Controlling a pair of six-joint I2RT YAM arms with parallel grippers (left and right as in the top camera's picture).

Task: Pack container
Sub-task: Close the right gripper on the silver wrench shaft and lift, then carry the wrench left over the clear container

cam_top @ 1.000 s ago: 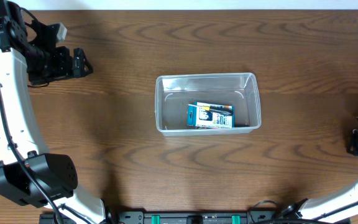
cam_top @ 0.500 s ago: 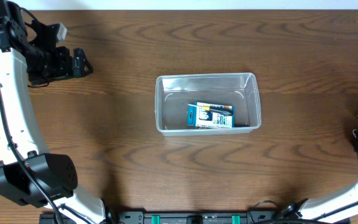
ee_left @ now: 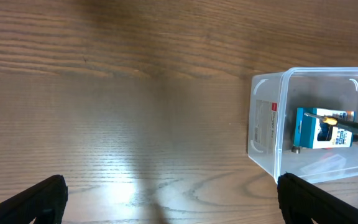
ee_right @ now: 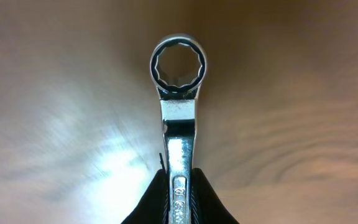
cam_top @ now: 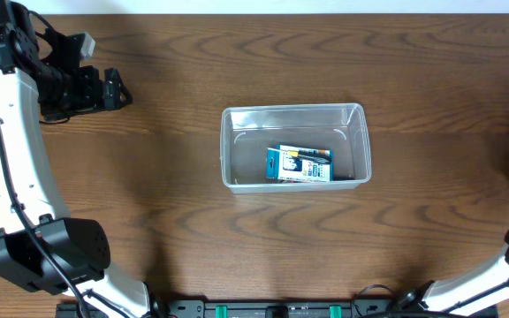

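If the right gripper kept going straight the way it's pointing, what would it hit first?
Probably the wooden table. The right gripper is shut on a wrench whose ring end sticks out ahead. Beyond it only blurred wood shows, so the ring would likely touch first, though depth is unclear.

Right claw point(ee_right: 179, 179) hides the wrench point(ee_right: 178, 124) handle's end.

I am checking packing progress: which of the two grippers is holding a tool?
The right gripper: it is shut on a shiny ring wrench. The left gripper is open and empty, fingers wide apart.
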